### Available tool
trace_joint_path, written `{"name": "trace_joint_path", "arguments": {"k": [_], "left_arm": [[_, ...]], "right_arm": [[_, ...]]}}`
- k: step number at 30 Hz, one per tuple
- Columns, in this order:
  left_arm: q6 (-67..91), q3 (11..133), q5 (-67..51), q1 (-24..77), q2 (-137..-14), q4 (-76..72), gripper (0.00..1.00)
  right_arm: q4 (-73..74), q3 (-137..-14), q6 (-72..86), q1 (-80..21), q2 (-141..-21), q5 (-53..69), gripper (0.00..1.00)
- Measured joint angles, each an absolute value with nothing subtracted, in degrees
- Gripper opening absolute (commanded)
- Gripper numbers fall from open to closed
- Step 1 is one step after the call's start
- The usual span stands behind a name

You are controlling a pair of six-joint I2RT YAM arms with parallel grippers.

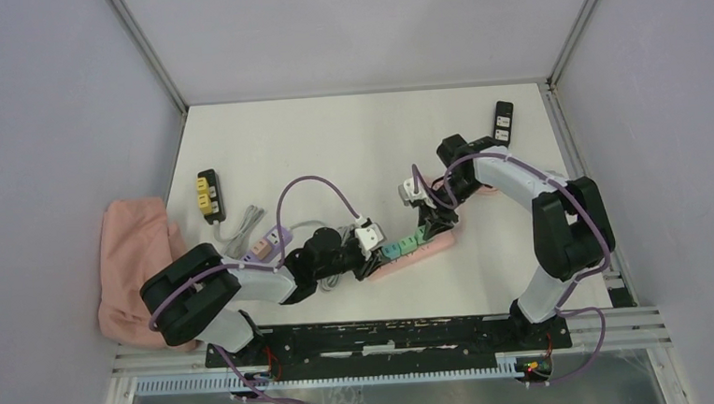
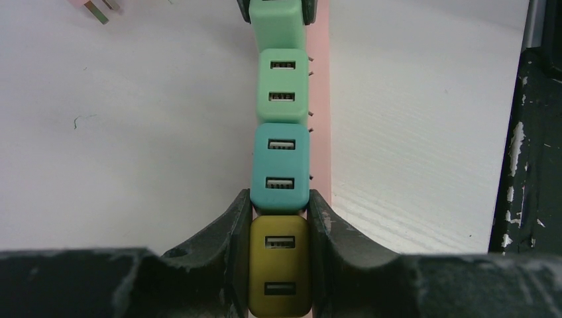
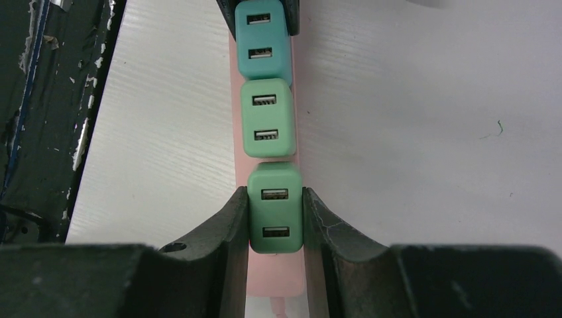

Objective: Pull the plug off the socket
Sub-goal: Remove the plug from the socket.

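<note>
Table (image 1: pixel 331 138), cloth (image 1: pixel 132 263); L end effector (image 2: pixel 280 204) clamps yellow plug (image 2: pixel 280 265), R end effector (image 3: pixel 275 197) green plug (image 3: pixel 275 211).

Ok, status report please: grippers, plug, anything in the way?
Left gripper shut on yellow plug. Right gripper shut on green plug. Yellow plug on pink power strip, green one pulled up off it. Teal plug tight against yellow one.

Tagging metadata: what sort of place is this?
Probably a lab robot test cell: plain grey wall panels on aluminium framing box in a white tabletop, and the props look staged, a pink plastic power strip packed with green and teal USB charger plugs.
</note>
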State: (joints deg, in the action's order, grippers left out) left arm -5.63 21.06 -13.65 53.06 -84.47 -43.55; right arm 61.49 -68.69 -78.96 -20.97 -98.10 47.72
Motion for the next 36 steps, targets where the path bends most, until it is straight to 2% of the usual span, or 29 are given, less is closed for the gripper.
{"name": "trace_joint_path", "arguments": {"k": [10, 19, 36], "left_arm": [[-5.7, 21.3, -13.6, 53.1, -84.8, -43.2, 0.03], [-5.7, 21.5, -13.6, 53.1, -84.9, -42.9, 0.03], [-5.7, 21.7, -13.7, 53.1, -85.0, -42.7, 0.03]], "right_arm": [[66.2, -70.4, -79.6, -23.9, -97.6, 46.3, 0.00], [71.9, -71.5, -84.2, -16.4, -97.5, 51.7, 0.00], [81.7, -76.5, -89.9, -11.3, -97.5, 61.9, 0.00]]}}
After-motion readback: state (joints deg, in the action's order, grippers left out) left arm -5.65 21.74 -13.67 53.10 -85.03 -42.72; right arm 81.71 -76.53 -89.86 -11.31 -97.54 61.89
